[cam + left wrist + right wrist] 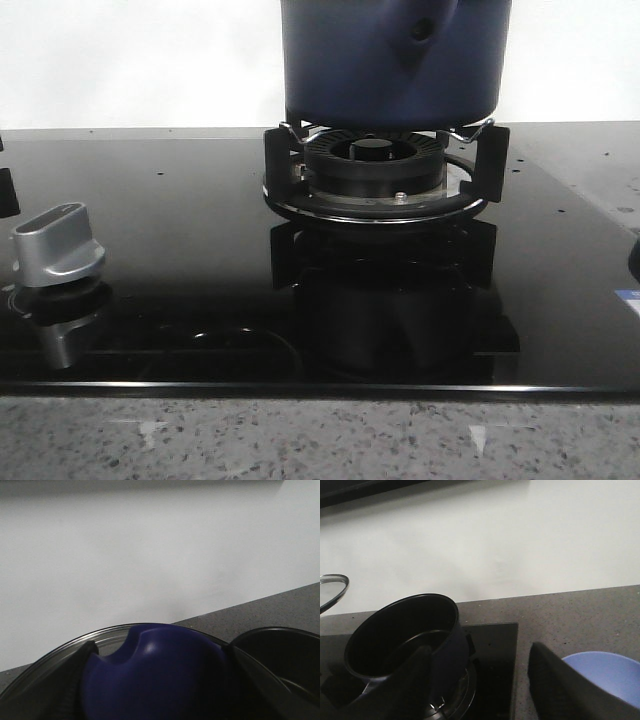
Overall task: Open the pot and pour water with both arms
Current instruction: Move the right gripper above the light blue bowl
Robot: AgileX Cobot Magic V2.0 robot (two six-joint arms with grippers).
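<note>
Two dark fingers [555, 680] of the right gripper [480, 680] are standing spread wide apart with nothing between them. Beyond the gap between them, the large dark navy-blue matte cylindrical pot [405, 640] is sitting open-topped on the black round gas burner [375, 165] with its metal pan supports, its dark inside showing. Its tapered blue handle stub [420, 28], pierced by a round hole, is facing the front camera. A light blue round bowl [605, 672] is lying on the grey speckled counter [570, 615] just behind the finger on that side.

The left gripper [160, 680] is pinching a rounded blue knob [155, 670] between its dark fingers [75, 680], pressed against the knob on either side. The knob is sitting in the middle of a round glass lid [50, 655] with a thin metal rim, which is spreading out beyond the fingers. An edge of that lid is also showing in the right wrist view, held up off the pot and well to its side. Past one of the left fingers, the open pot is showing its dark rim.

A silver metallic stove knob [58, 245] is standing on the glossy black glass cooktop [180, 220].
</note>
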